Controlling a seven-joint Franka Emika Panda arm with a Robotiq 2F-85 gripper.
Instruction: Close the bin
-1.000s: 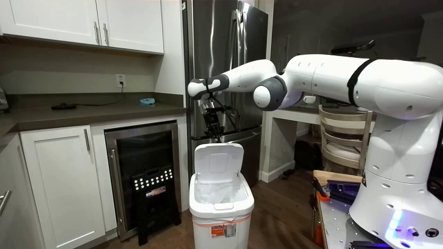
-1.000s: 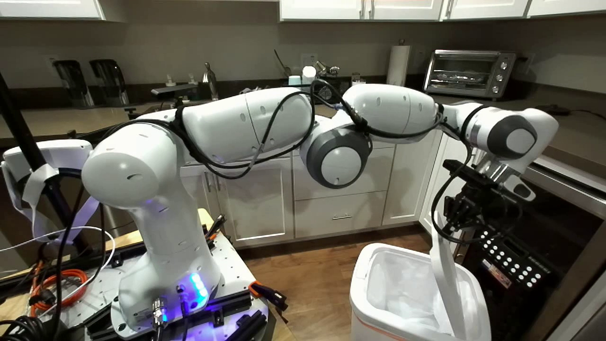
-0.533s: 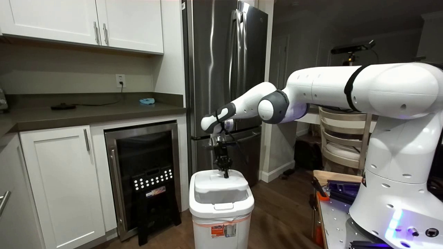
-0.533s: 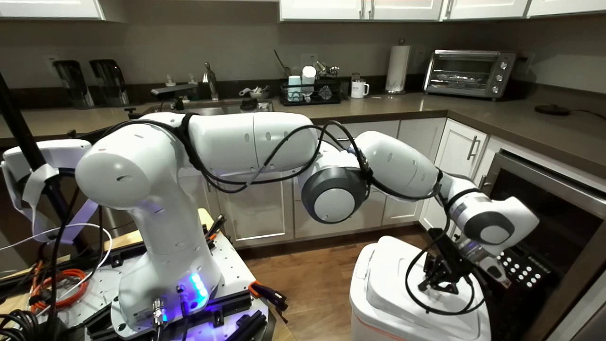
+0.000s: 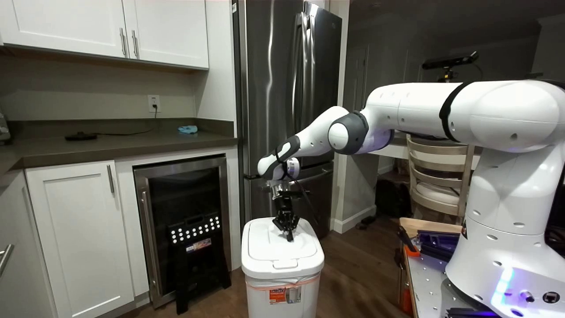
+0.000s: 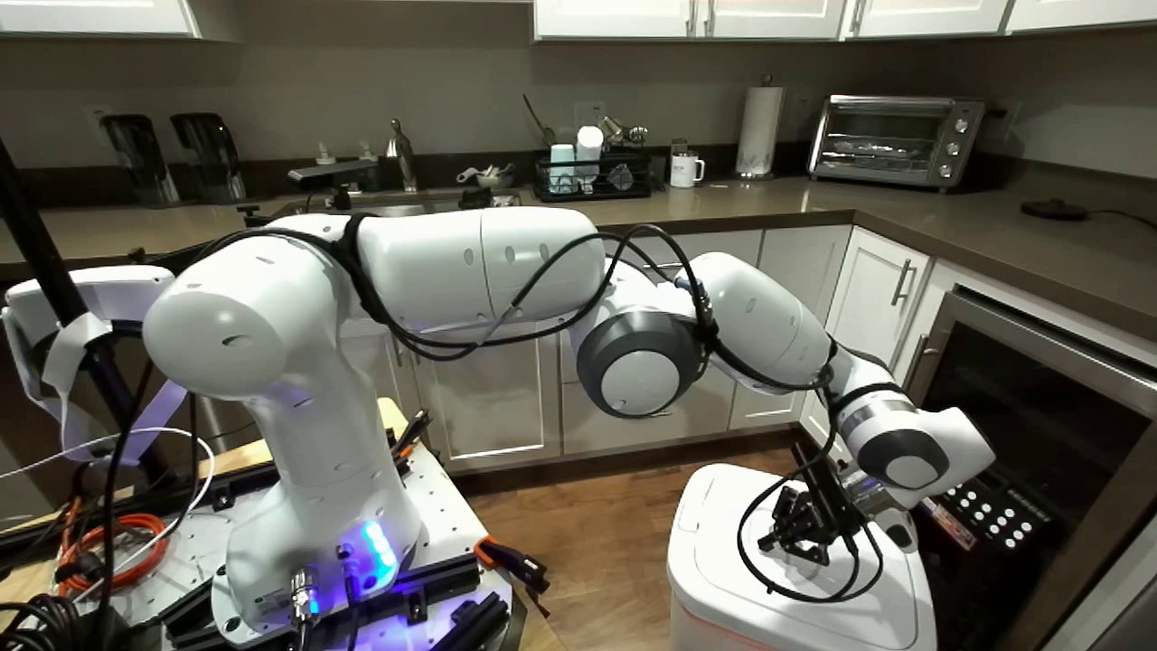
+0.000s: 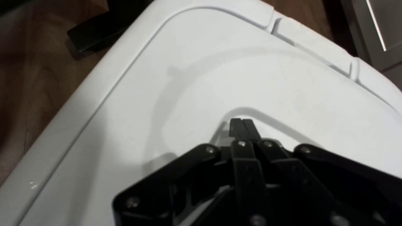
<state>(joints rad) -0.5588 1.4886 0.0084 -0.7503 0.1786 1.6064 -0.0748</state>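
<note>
The white bin stands on the floor with a reddish label on its front; it also shows in an exterior view. Its white hinged lid lies down flat in the rim in both exterior views, covering the inside. In the wrist view the lid sits level within the rim. My black gripper points down over the middle of the lid, also in an exterior view. Its fingertips in the wrist view are together with nothing between them. They are at the lid's surface; whether they touch it I cannot tell.
A black folding stool stands beside the bin, in front of the under-counter cooler. The steel fridge is behind the bin. The robot's metal table and a chair are to the right.
The lid was upright one second ago and partly lowered half a second ago; now it is flat. My gripper moved down with it and slightly toward the bin's front.
</note>
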